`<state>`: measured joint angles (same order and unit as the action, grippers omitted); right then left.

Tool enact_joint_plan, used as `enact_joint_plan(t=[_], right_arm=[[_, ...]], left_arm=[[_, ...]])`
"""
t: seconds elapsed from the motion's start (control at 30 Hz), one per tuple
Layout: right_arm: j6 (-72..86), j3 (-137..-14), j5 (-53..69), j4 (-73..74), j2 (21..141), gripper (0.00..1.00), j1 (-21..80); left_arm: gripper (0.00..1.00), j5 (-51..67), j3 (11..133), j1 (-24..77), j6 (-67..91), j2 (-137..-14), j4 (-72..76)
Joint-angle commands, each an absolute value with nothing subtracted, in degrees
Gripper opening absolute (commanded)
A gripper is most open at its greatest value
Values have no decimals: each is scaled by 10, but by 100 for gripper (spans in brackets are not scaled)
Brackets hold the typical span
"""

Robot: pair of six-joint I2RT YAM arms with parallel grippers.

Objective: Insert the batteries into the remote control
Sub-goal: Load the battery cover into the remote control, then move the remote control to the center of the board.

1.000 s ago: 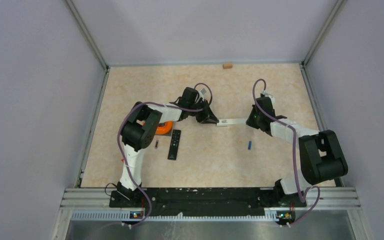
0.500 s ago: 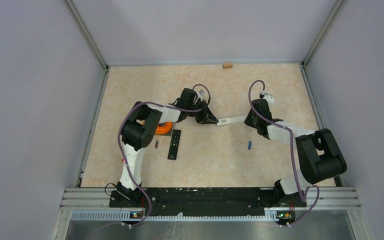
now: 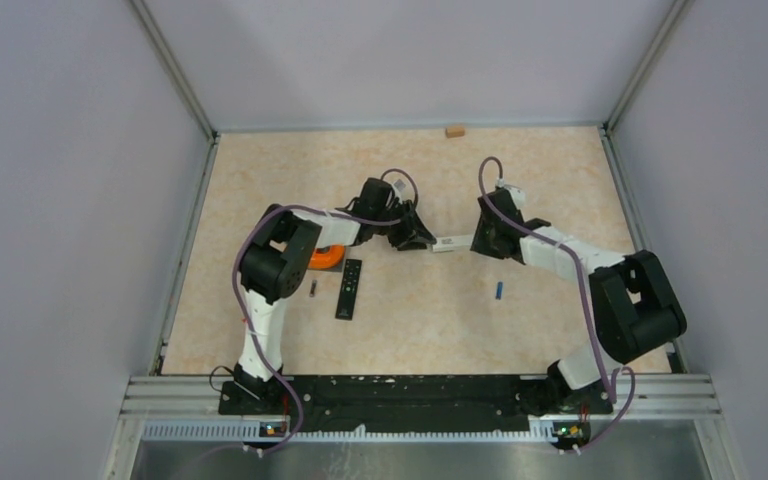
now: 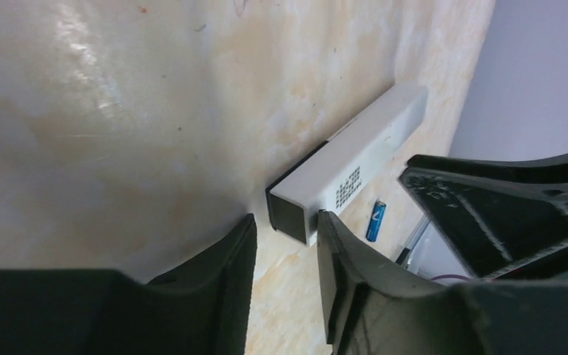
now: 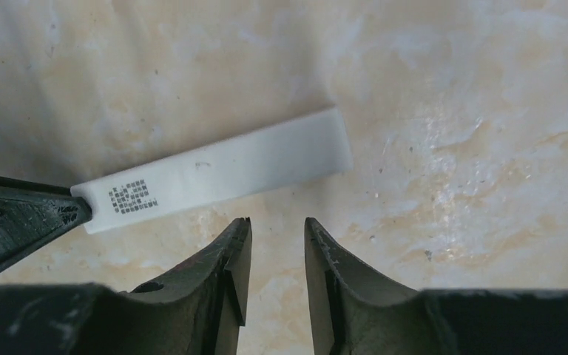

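Note:
A white remote (image 3: 453, 242) lies flat at mid table between my grippers. My left gripper (image 3: 423, 240) is open, its jaws astride the remote's dark left end (image 4: 294, 216); one fingertip (image 4: 324, 222) touches it and the other stands apart. My right gripper (image 3: 480, 240) is open and empty, with its tips (image 5: 277, 225) just short of the remote's long side (image 5: 214, 170). A blue battery (image 3: 500, 290) lies on the table near the right arm and shows in the left wrist view (image 4: 375, 220). A dark battery (image 3: 313, 290) lies by the left arm. The other batteries are out of view.
A black remote (image 3: 349, 289) lies beside the dark battery. An orange object (image 3: 328, 256) sits partly under the left arm. A small tan block (image 3: 454, 130) sits at the back wall. Metal rails edge the table left and right.
My right gripper has moved left, up to the right part of the white remote. The left gripper and the remote have hardly moved.

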<state>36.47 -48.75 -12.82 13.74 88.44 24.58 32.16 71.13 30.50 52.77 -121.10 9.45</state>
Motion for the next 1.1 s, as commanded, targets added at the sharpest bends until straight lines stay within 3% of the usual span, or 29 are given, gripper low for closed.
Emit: enact_joint_plan(t=[0.0, 0.37, 0.5, 0.8, 1.07], right_arm=[[328, -564, -164, 208, 855, 37, 239], [289, -534, -73, 160, 860, 49, 273], [306, -528, -58, 134, 876, 50, 290], [335, -564, -74, 143, 960, 51, 293], [354, -598, -127, 134, 1004, 55, 291]], left_arm=[[45, 240, 712, 285, 474, -1177, 23], [77, 186, 700, 260, 413, -1049, -47], [98, 111, 657, 257, 378, -979, -80], [99, -90, 538, 249, 351, -808, -134], [99, -139, 472, 237, 316, -729, -198]])
